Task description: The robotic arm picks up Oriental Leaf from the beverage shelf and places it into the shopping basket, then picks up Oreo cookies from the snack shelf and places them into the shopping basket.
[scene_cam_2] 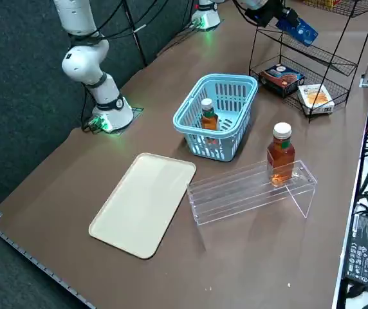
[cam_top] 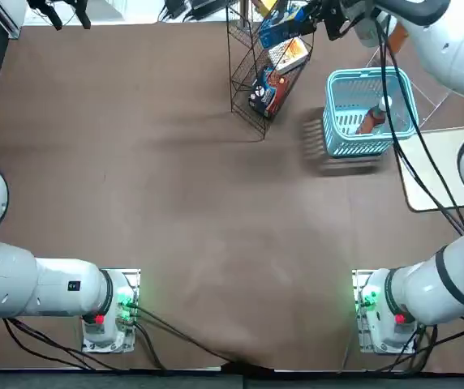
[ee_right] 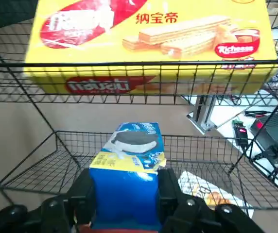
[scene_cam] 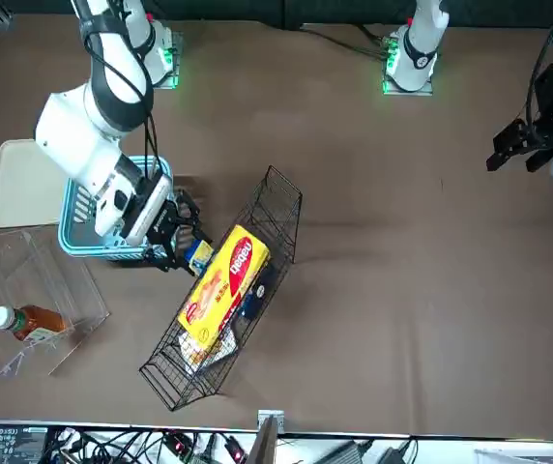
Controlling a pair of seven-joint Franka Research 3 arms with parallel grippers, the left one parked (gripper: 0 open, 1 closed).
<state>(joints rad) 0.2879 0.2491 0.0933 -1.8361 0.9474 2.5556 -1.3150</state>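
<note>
I have the robotic arm (cam_top: 459, 49) reaching over to the snack shelf (ee_right: 129, 63); lifting now could snag its wire tier on my knuckles or load. The shopping basket (scene_cam_2: 237, 78) stands beside it, so a low carry might clip the basket's rim. Trailing cables (cam_top: 420, 138) cross above and could catch there too. Overhead sits a yellow wafer box (ee_right: 192, 39), easily nudged if I rise early. My right gripper (ee_right: 127, 179) grasps the Oreo cookies (ee_right: 126, 194) by the sides, tilted at the rack's edge; uneven pressure could twist them loose. Dropped carelessly, they'd knock Oriental Leaf (scene_cam_2: 208, 120), already inside the basket.
</note>
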